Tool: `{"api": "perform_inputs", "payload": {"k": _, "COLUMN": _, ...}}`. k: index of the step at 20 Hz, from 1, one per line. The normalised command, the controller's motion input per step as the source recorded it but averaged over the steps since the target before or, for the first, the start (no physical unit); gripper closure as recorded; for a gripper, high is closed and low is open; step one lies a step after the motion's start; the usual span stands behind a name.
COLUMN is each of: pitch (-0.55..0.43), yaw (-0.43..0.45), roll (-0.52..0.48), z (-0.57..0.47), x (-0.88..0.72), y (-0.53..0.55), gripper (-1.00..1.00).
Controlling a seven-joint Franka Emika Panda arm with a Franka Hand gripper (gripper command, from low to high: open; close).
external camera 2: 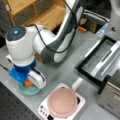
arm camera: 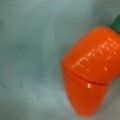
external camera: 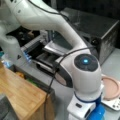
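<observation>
Carrot [arm camera: 91,70] lies on the teal plate [external camera 2: 23,90] — claw [external camera 2: 29,83] just above, grip indiscernible.

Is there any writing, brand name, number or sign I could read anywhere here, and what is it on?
No readable words or numbers anywhere.
Hot plate: small dark marks by its buttons, too blurred to read.
Robot arm: a glowing blue light, no text.
Toy carrot, lying on the teal plate under the claw: plain, no label.
</observation>
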Motion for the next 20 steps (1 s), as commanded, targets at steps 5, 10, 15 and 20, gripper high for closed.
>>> {"api": "perform_inputs", "payload": {"k": 5, "pitch": -0.028, "yaw": 0.019, "roll": -0.051, "z": -0.13, "x": -0.05, "y": 0.05, "gripper": -1.0}}
{"api": "perform_inputs", "payload": {"k": 10, "pitch": -0.082, "yaw": -0.002, "roll": -0.042, "z": -0.24, "x": -0.11, "y": 0.03, "gripper": -1.0}}
{"api": "perform_inputs", "payload": {"k": 15, "pitch": -0.129, "yaw": -0.023, "roll": -0.051, "z": -0.22, "x": -0.11, "y": 0.04, "gripper": -1.0}}
{"api": "perform_inputs", "payload": {"k": 20, "pitch": -0.135, "yaw": -0.023, "roll": -0.044, "z": -0.16, "x": -0.11, "y": 0.04, "gripper": -1.0}}
